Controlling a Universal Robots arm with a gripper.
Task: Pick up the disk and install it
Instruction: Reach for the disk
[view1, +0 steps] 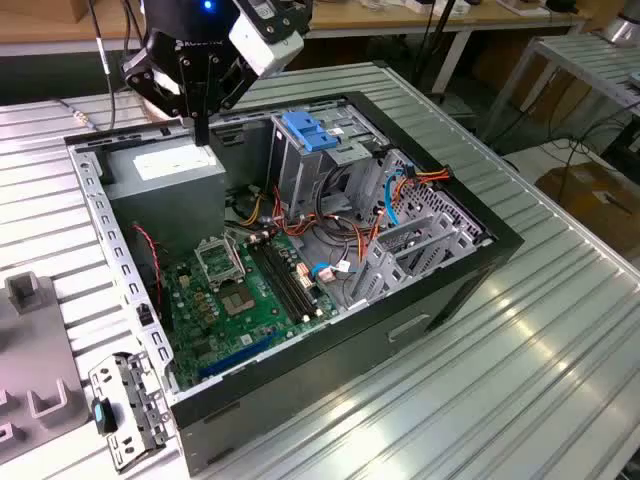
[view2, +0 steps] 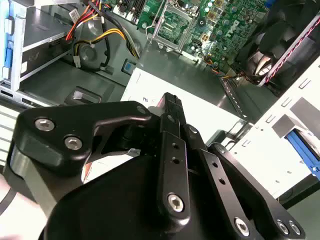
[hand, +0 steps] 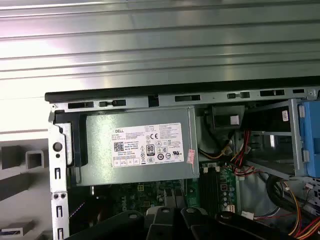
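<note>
My gripper (view1: 201, 138) hangs closed and empty above the power supply (view1: 165, 180); I judge pick-up not yet begun, and it needs open jaws.

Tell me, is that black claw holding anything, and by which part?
Nothing, it seems: the black metal claw hangs shut and bare above the grey metal box with the white label.

One white printed label (hand: 147, 144) noted on the top face of the grey power supply (hand: 100, 150), which sits in a corner of the open computer case (hand: 150, 93). It carries lines of fine print, a row of certification marks and a square code, none of it legible enough to record. A small pink sticker (hand: 190, 158) stands at the label's corner, its print too small to tell.
</note>
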